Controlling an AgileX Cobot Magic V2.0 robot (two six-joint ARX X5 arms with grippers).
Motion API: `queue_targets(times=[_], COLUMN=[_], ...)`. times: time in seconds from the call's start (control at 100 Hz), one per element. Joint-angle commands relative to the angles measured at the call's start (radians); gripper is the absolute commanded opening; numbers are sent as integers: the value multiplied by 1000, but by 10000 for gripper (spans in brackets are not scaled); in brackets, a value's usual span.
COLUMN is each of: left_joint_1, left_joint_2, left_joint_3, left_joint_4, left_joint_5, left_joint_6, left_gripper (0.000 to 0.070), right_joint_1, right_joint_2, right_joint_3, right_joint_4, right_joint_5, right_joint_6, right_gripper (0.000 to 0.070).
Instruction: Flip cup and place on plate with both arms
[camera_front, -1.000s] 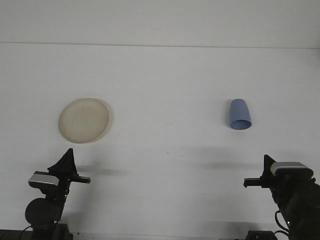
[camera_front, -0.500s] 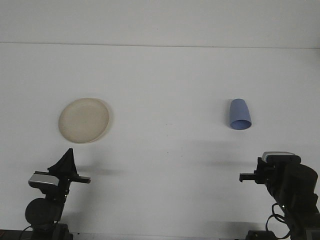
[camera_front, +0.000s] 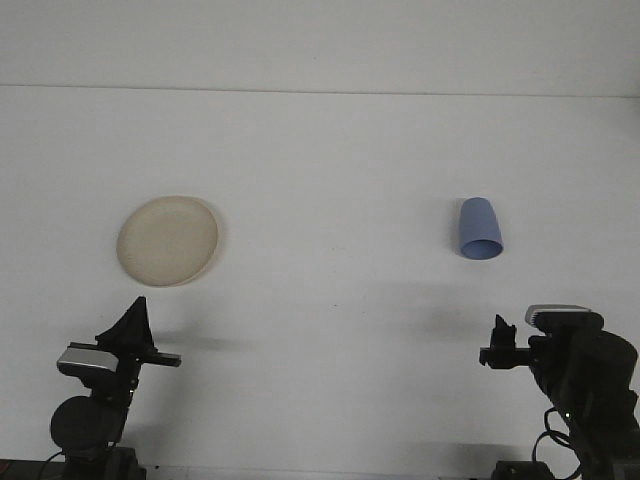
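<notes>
Blue cup (camera_front: 480, 230) lies right of centre, plate (camera_front: 167, 240) at left; both grippers sit low, empty, finger spread unclear.

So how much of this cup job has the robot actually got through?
Nothing looks done. The blue cup lies on its side on the white table, far from the beige plate, which holds nothing. The right gripper is nearest the cup; the left gripper sits below the plate. Grasping, flipping and placing remain.

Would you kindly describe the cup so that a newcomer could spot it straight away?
Look to the right half of the white table, ahead of the right gripper. The blue cup sits there alone, the only coloured item; the cream plate lies far to its left.
</notes>
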Motion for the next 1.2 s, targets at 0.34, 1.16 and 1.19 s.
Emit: queue_targets(times=[0.34, 1.16, 1.19], left_joint_1=[-2, -2, -2], left_joint_2=[-2, -2, -2], left_joint_3=[-20, -20, -20], left_joint_4=[10, 10, 10], left_joint_5=[2, 2, 2], left_joint_6=[-6, -6, -6], left_gripper=[12, 12, 12], right_joint_1=[0, -113, -121], right_joint_2=[61, 512, 528], right_joint_3=[17, -167, -177], right_joint_4=[118, 791, 816], right_joint_5=[51, 4, -6], right_joint_6=[-23, -86, -86], right_gripper=[550, 549, 549])
